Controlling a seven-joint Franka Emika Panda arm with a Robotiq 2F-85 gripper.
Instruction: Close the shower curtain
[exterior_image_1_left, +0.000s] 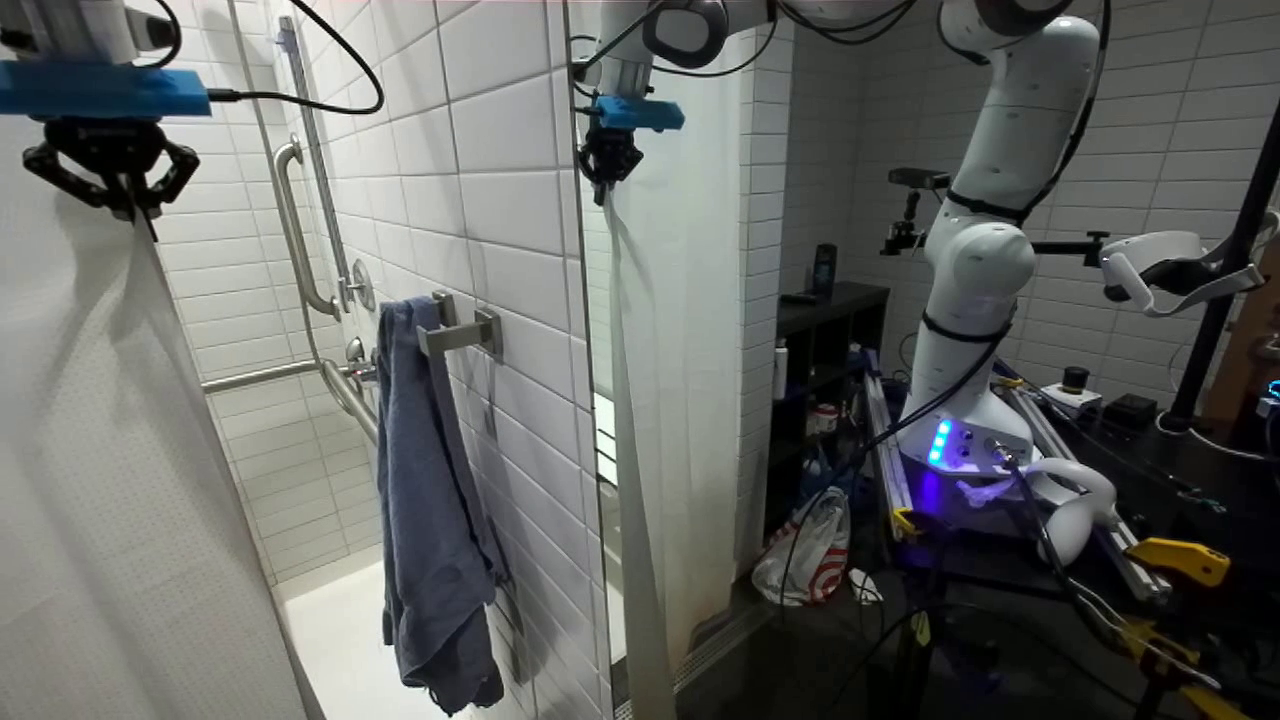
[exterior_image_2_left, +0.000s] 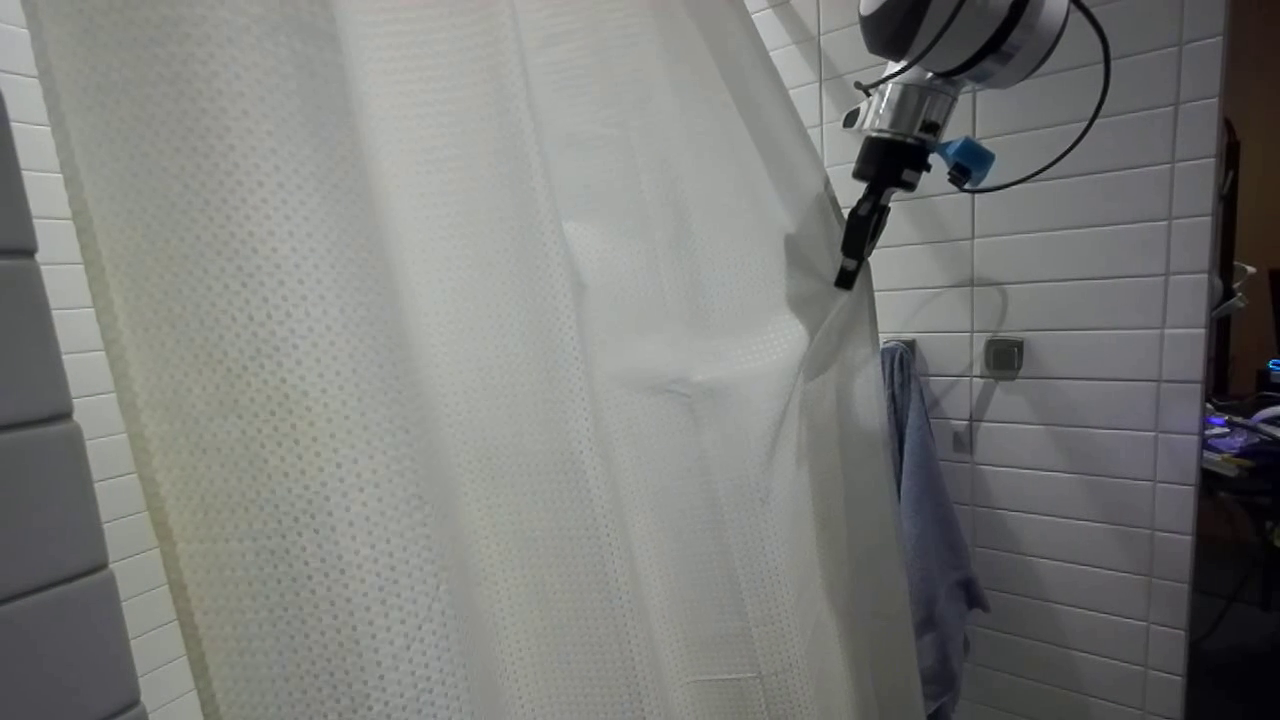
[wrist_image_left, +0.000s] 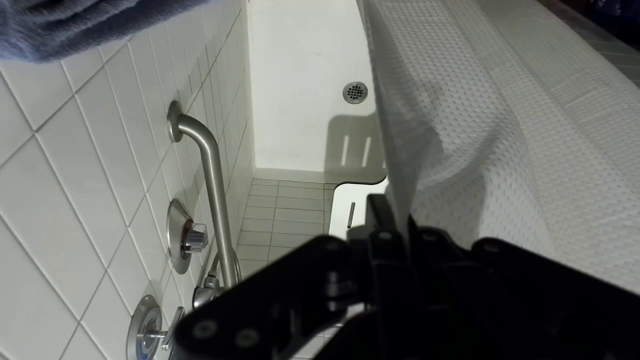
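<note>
The gripper (exterior_image_2_left: 849, 270) pinches only a bit of the shower curtain (exterior_image_2_left: 480, 380), so it could slip out under the gripper if tugged hard.

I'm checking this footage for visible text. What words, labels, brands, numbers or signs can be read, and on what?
No text is readable in any view.
White plastic bag: red curved bands, no legible lettering.
White bottle and small tub at the dark shelf unit: any labels too small to read.
Upper valve plate and lower valve plate, wrist view: any marking too blurred to read.
Shower curtain: no lettering visible.
</note>
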